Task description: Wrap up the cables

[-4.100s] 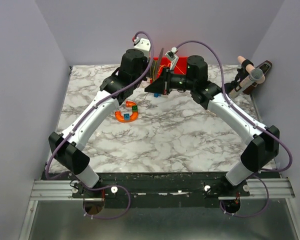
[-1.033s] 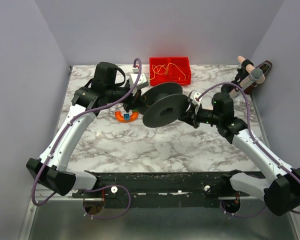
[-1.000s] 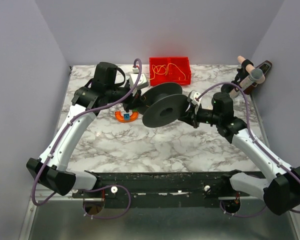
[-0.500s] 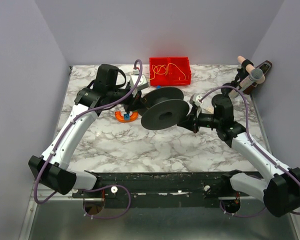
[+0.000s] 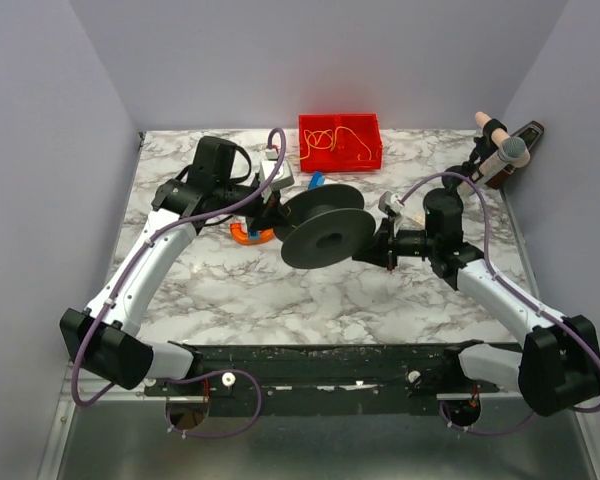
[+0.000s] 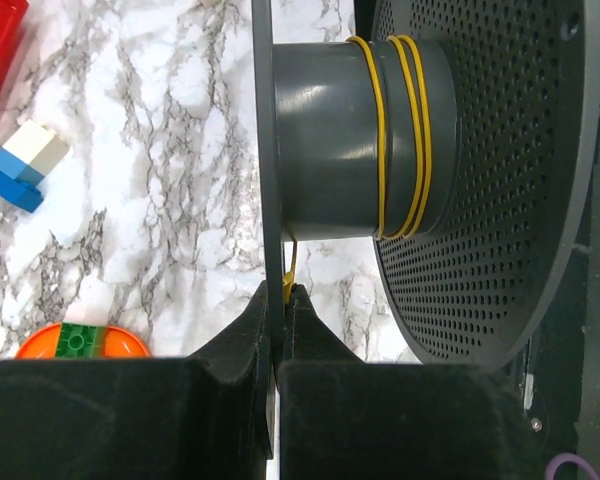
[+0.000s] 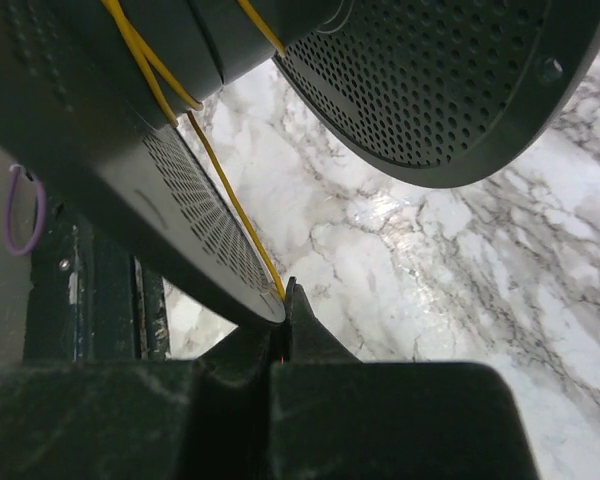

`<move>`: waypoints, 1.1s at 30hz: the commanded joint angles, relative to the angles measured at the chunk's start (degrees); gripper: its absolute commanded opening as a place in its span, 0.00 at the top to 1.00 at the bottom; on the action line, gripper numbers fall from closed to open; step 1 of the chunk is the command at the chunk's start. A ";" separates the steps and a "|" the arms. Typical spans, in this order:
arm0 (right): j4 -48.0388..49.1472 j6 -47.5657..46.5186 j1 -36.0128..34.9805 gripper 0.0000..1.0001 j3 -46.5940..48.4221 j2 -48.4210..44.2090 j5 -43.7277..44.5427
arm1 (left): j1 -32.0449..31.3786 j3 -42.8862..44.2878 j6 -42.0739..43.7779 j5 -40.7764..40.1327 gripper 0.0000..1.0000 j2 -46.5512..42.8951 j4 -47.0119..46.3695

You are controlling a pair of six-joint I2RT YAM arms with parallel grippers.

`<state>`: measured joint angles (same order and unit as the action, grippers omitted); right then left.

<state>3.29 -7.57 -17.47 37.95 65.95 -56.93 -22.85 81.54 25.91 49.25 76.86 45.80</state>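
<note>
Two white-shelled arms (image 5: 142,272) with black joints — thick purple cables (image 5: 445,176) looping along each.

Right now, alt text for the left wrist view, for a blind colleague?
The left gripper is shut on the thin flange of a black spool, with a yellow cable strand at its tips. Three cable turns circle the grey hub; a blue-and-white block lies on the marble table at left.

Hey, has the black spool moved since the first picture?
Yes. The black spool has come toward the near edge, away from the red bin, which it overlapped before.
</note>
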 commanded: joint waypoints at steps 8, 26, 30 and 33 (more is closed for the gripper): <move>3.38 3.85 1.74 0.99 0.37 3.21 3.83 | 0.44 -8.05 -12.08 -12.04 1.00 -2.68 -11.24; 11.14 14.89 1.74 0.99 -4.12 3.75 7.61 | 5.62 -16.06 -48.59 6.10 1.00 2.15 -38.50; 8.40 10.39 1.66 0.99 -1.14 3.83 8.93 | 5.71 -15.62 -45.52 7.61 1.00 2.24 -34.83; 9.62 9.25 1.74 0.99 0.71 4.01 12.53 | 5.71 -16.58 -46.65 9.27 1.00 2.07 -34.46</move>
<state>13.47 5.93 -16.01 35.42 70.46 -49.28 -17.21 65.43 -17.72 51.75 79.53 14.35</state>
